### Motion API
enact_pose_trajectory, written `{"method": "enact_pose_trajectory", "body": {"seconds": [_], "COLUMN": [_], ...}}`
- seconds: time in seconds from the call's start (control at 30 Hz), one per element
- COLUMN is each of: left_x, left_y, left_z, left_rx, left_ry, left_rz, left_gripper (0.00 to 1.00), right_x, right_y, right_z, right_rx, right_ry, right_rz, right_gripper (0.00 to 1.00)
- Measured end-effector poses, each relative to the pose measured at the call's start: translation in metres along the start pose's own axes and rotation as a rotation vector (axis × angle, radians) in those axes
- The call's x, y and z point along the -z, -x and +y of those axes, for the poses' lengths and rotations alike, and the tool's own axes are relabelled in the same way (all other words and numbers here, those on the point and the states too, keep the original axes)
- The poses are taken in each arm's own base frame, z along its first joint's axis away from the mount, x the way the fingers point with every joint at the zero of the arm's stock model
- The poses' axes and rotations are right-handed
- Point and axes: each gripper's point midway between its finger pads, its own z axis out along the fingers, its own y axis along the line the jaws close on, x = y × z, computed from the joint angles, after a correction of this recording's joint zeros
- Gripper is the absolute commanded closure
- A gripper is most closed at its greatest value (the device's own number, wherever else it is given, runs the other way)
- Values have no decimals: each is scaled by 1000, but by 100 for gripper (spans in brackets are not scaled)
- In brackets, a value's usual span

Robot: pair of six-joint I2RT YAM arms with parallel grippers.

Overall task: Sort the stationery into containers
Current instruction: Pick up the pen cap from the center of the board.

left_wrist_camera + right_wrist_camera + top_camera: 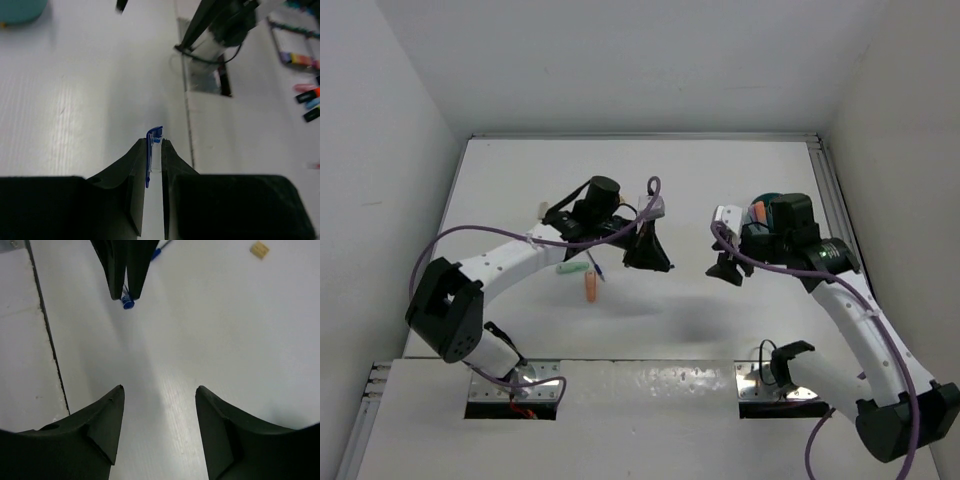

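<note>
Over the middle of the desk (pixel 620 180), the dark-blue pen (pixel 156 132) is pinched at the tips of the closed left gripper (pixel 154 142), so it could be jolted loose short of the teal cup (pixel 20 10) by the right edge; right gripper (pixel 159 388) is open, empty.

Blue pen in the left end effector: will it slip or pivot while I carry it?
Probably stiff: the blue pen shows straight between the left end effector's shut fingers. It looks slim and smooth, so it may slide or pivot. What seems a clip should limit rolling if dropped.
</note>
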Motion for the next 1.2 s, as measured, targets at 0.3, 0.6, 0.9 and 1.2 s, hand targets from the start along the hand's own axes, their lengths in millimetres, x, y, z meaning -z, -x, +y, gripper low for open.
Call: {"method": "enact_pose_trajectory", "body": {"seconds": [0.3, 0.6, 0.9, 1.2], "left_x": [6, 6, 6, 6], "left_y": [35, 42, 43, 45], "left_z": [-48, -60, -60, -60], "left_rx": [107, 157, 188, 192], "left_ry": [-196, -250, -256, -257], "left_rz": [-68, -75, -74, -79], "left_gripper": [100, 100, 100, 100], "right_x": [-6, -19, -27, -34], "right_y": [63, 55, 55, 60], "right_z": [26, 64, 62, 62], "right_rx": [372, 592, 643, 669], "right_ry": [131, 268, 256, 250], "right_rz": [-70, -8, 24, 14], "right_gripper": [38, 46, 53, 61]}}
